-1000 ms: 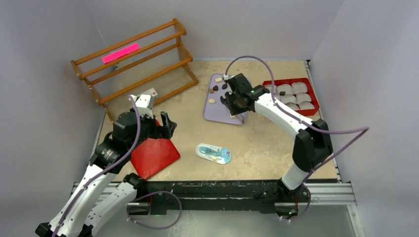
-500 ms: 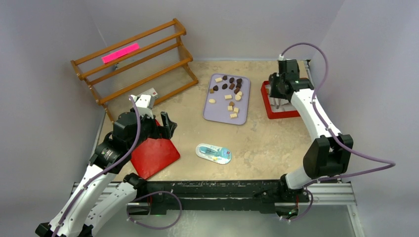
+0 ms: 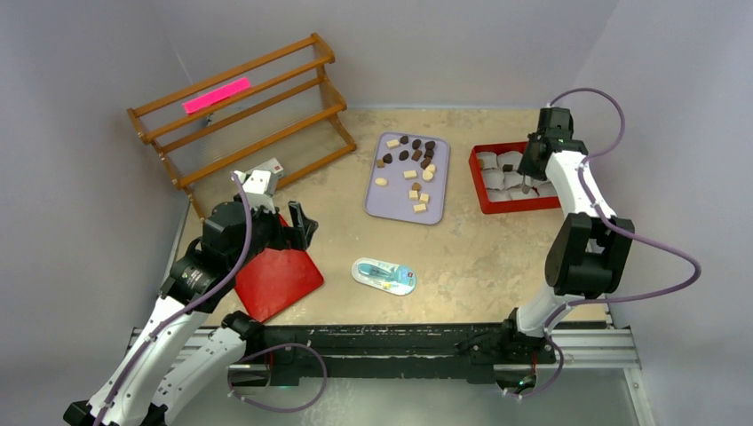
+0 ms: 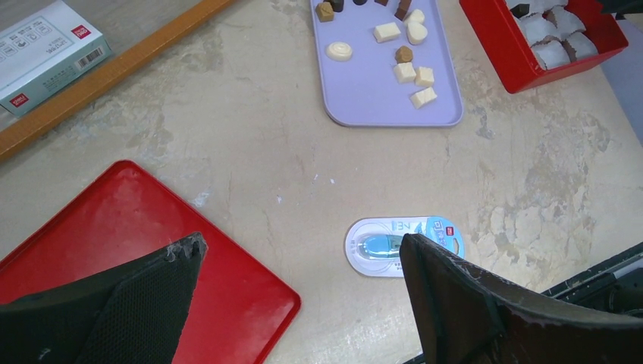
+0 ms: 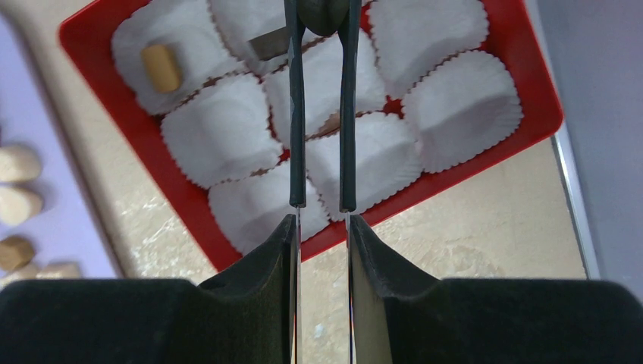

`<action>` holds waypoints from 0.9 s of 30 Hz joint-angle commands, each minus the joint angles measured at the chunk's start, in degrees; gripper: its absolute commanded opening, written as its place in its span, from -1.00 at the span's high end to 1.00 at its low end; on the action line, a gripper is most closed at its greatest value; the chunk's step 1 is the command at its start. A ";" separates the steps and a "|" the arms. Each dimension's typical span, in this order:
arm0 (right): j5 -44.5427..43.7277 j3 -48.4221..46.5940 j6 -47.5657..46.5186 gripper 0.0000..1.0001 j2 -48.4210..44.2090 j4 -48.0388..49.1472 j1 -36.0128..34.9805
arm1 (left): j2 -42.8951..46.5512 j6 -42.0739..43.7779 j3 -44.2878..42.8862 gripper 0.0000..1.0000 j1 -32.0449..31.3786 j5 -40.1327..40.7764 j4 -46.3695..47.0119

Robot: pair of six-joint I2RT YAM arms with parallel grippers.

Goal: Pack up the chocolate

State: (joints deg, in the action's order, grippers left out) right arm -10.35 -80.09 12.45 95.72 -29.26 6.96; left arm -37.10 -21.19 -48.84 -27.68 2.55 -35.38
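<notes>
Right gripper (image 5: 322, 224) holds a piece over the red box (image 5: 538, 72).
Its fingers are clamped on thin tweezers (image 5: 297, 114), and the tips pinch what seems a dark piece (image 5: 326, 14) above the paper cups (image 5: 462, 98), probably to drop it into one. Most chocolate (image 3: 413, 173) lies on the lilac tray (image 3: 391, 202). The left gripper (image 4: 299, 243) hangs wide apart over the red lid (image 4: 114, 220), out of the way.

lilac tray (image 3: 391, 204) holds dark brown and cream chocolate (image 3: 416, 155). right of the tray: red box (image 3: 511, 207), white pleated cups (image 3: 506, 180). left of it: plain red board (image 3: 280, 280). in front: blue-and-white packet (image 3: 384, 276).
</notes>
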 commanded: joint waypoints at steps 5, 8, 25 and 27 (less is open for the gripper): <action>0.06 -4.77 0.92 0.44 3.67 5.50 3.27 | 0.78 1.15 0.35 -1.00 0.02 -0.95 1.54; 0.83 -5.92 0.55 0.39 5.75 5.74 4.12 | 0.92 1.15 0.38 -1.00 0.00 -1.05 1.55; 1.24 -7.67 -0.97 0.21 12.08 6.32 6.57 | 0.97 1.15 0.40 -1.00 0.00 -0.90 1.58; 1.21 -7.62 -0.94 0.19 11.76 6.37 6.61 | 0.95 1.15 0.34 -1.00 0.00 -0.73 1.54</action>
State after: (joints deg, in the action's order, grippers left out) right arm -9.39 -85.30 12.19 108.60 -24.58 13.28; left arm -36.36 -21.19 -48.82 -27.68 1.93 -35.35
